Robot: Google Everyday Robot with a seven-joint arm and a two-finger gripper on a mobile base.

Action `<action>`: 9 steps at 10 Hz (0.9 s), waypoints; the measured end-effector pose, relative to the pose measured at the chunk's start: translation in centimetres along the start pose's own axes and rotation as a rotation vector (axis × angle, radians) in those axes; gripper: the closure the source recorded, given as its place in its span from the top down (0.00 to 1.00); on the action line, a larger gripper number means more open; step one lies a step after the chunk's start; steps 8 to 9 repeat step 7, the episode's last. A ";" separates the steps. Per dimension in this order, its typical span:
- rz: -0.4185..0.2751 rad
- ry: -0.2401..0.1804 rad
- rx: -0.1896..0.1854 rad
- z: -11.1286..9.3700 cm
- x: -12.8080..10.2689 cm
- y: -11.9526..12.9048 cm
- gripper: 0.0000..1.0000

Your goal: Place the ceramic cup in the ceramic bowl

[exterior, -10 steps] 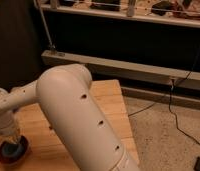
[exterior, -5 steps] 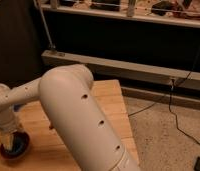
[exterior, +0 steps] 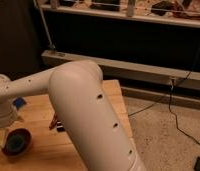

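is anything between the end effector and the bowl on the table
Nothing visible does. The end effector hangs at the left edge of the wooden table, just above and left of the ceramic bowl. Whether it holds the ceramic cup cannot be seen.

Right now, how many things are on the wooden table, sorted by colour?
Red: 2, the ceramic bowl and a small object beside the arm.
Blue: 1, a flat object.
Black and white: 1, a small object beside the arm.
Total: 4.
The gripper hangs at the bowl's left rim; I cannot make out a cup.
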 end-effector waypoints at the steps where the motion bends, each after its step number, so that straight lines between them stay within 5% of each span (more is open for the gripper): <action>1: 0.011 -0.009 0.007 -0.6 0.1 -0.2 0.80; 2: 0.033 -0.028 0.030 -1.7 0.3 -0.9 0.80; 4: 0.143 -0.083 0.139 -4.2 1.2 -5.0 0.80; 7: 0.412 -0.135 0.276 -7.1 4.6 -12.3 0.80; 9: 0.412 -0.135 0.276 -7.1 4.6 -12.3 0.80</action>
